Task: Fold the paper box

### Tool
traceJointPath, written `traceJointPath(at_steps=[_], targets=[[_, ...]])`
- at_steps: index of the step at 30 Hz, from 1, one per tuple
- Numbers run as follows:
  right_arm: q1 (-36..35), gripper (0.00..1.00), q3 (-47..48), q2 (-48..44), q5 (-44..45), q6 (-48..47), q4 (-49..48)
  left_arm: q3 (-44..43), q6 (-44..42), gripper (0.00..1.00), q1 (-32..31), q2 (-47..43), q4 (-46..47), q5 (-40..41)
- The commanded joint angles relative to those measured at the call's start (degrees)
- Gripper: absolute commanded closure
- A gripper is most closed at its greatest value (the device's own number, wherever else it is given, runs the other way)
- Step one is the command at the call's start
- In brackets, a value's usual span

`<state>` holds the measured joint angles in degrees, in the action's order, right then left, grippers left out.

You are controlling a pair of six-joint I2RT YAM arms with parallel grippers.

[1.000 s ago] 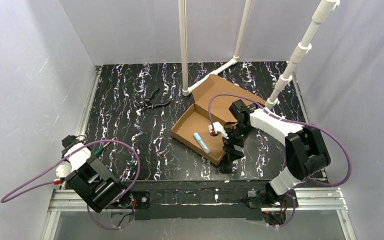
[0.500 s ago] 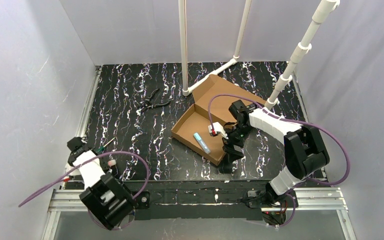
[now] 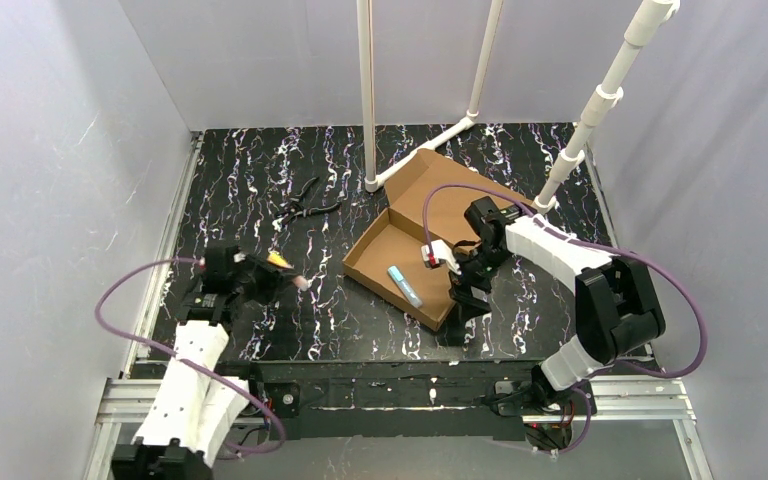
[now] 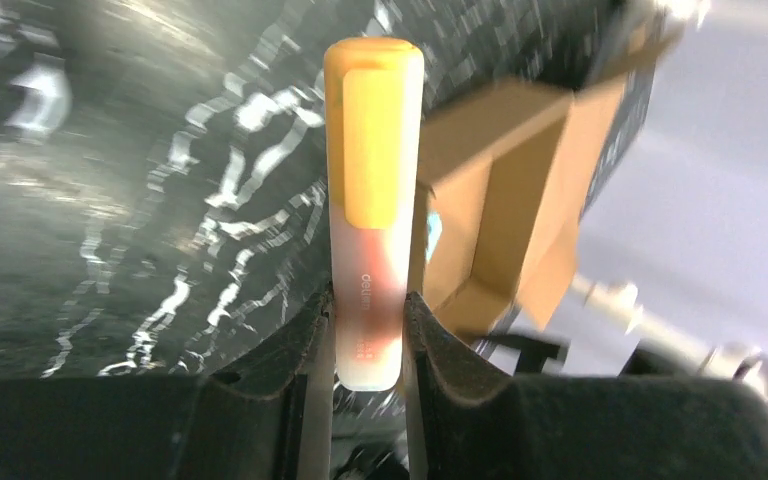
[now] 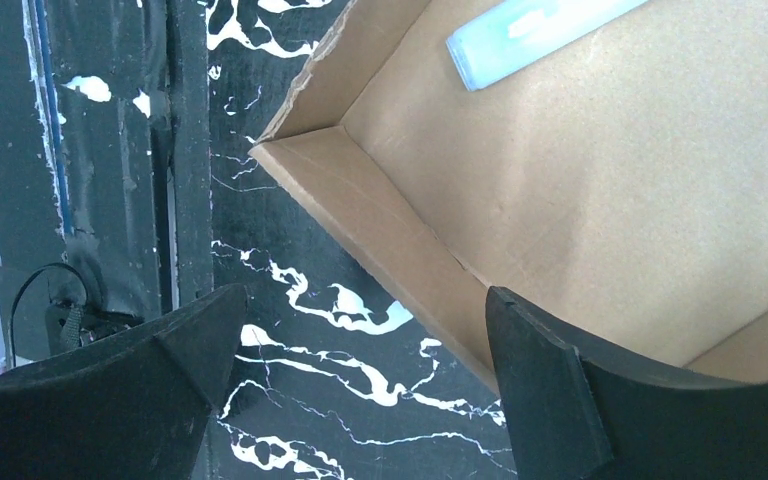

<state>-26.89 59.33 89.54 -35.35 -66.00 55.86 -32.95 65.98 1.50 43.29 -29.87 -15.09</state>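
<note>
The brown corrugated cardboard mailer box (image 3: 375, 255) lay on the black white-veined table (image 3: 250, 190), right of the middle and in front of the right arm. Its shallow tray was already formed, with the side walls standing. The hinged lid leaned open at the far side, near the white plastic pipe frame (image 3: 368, 100). A small light blue oblong object (image 3: 403, 285) lay on the tray floor, and in the right wrist view the near corner looked square and clean.

The right gripper (image 5: 360, 370) hung over the near wall of the tray with its jaws spread wide and nothing between them: one finger was over the table and the other over the tray floor. The left gripper (image 4: 368, 345), well apart from the box, had its jaws pressed on the pale end of a pen-shaped stick with an orange cap (image 4: 372, 180), which pointed toward the box.

I judged that the folding of the tray was done and that the loading came before the closing. The next move probably called for carrying the stick over the wall, releasing it inside, and then bringing the lid down so that its tabs enter. The free lid could spring back if the tray was not steadied.
</note>
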Motion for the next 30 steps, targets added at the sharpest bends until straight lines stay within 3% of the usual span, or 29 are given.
traceJointPath(at_steps=[1,8,12,17,18,21,22,30], targets=[[1.24,0.02,-0.17,-3.43,-2.32,-0.5,2.62,-1.01,-4.88,1.0,-14.63,1.95,11.91,-1.2],[2.78,0.02,-2.12,-6.8,-2.86,-0.67,3.13,-10.19,-16.92,1.0,-36.72,19.47,22.07,-0.91],[4.85,0.02,-2.72,-7.9,-3.37,-0.16,2.67,-17.92,-19.64,1.0,-42.66,31.8,24.39,0.07],[6.89,0.02,-3.08,-8.99,-3.77,-0.02,2.71,-25.62,-19.94,1.0,-44.4,44.39,24.53,1.88],[6.94,0.02,-3.23,-9.14,-3.68,0.07,2.76,-27.0,-20.27,0.94,-44.63,46.31,23.75,2.29],[6.94,0.02,-3.58,-9.16,-3.26,0.25,2.71,-31.91,-22.96,0.4,-45.17,50.59,18.27,6.62],[6.94,0.02,-3.55,-9.08,-3.09,0.34,2.76,-33.46,-24.63,0.33,-45.2,51.33,16.18,8.51],[6.95,0.02,-3.3,-9.83,-1.83,0.45,4.19,-40.33,-43.2,0.23,-41.69,46.15,3.71,17.52]])
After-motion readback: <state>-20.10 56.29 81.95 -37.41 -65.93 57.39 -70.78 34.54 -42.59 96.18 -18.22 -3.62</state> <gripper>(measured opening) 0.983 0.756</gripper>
